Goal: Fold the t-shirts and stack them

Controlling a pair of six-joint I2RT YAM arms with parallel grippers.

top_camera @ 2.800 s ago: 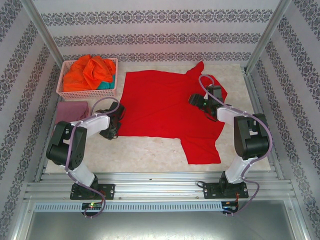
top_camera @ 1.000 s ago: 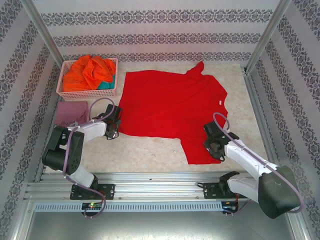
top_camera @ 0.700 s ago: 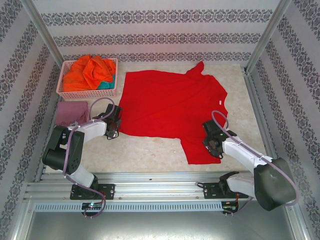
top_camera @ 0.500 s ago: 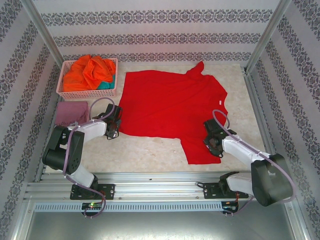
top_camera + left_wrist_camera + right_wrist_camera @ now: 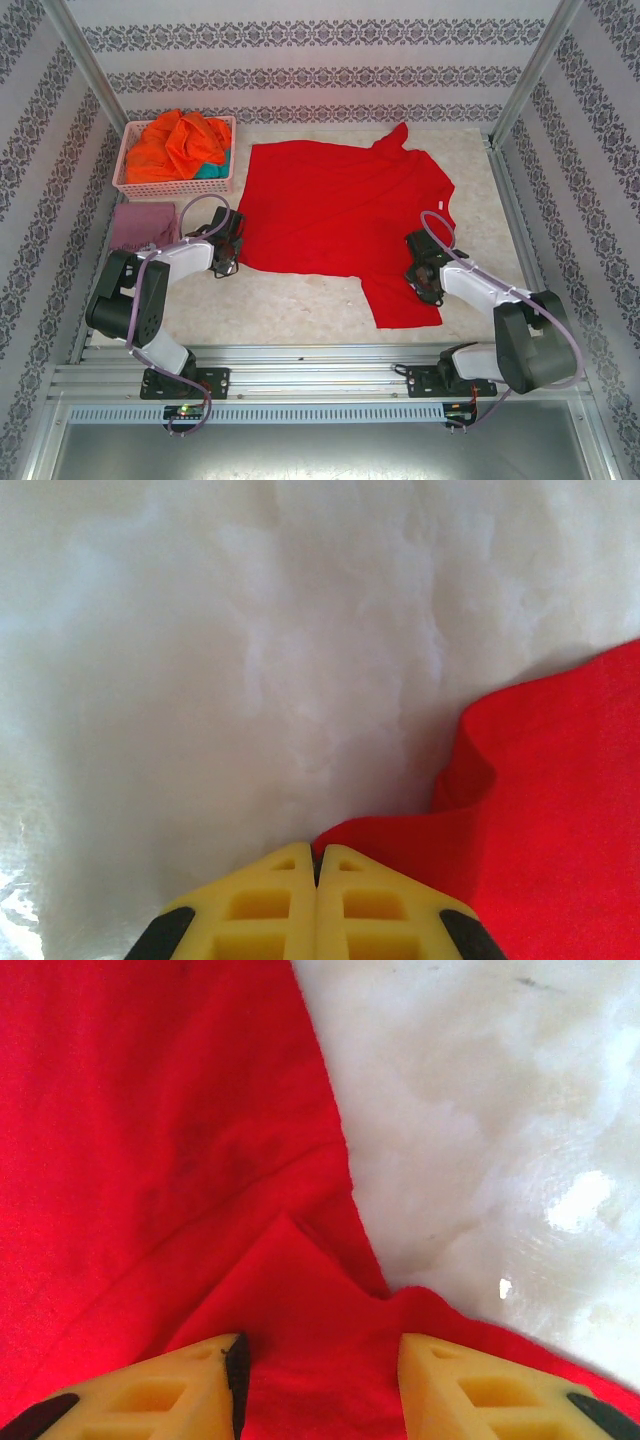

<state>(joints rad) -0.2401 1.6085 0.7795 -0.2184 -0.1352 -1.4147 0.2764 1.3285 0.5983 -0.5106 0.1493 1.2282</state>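
Fingers on the left (image 5: 285, 880) were pressed together at the red t-shirt (image 5: 340, 215) edge; I couldn't tell if they caught cloth. Fingers on the right (image 5: 190, 1385) stood partly apart over a cloth ridge. The shirt lay spread mid-frame on the bench (image 5: 300, 310).

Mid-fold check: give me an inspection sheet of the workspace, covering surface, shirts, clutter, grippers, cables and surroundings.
surface: pale marbled table top, bare around the spread shirt.
job's things: bright red cloth t-shirt spread flat, one sleeve toward the near edge; dusty maroon t-shirt at left, beside the basket; orange and teal t-shirts heaped in the basket.
clutter: pink plastic lattice basket, far left corner.
grippers: left gripper shut at the red shirt's edge, pinch on cloth unclear; right gripper open, straddling a ridge of red cloth.
cables: lilac cables looped above both wrists.
surroundings: patterned walls, aluminium frame.
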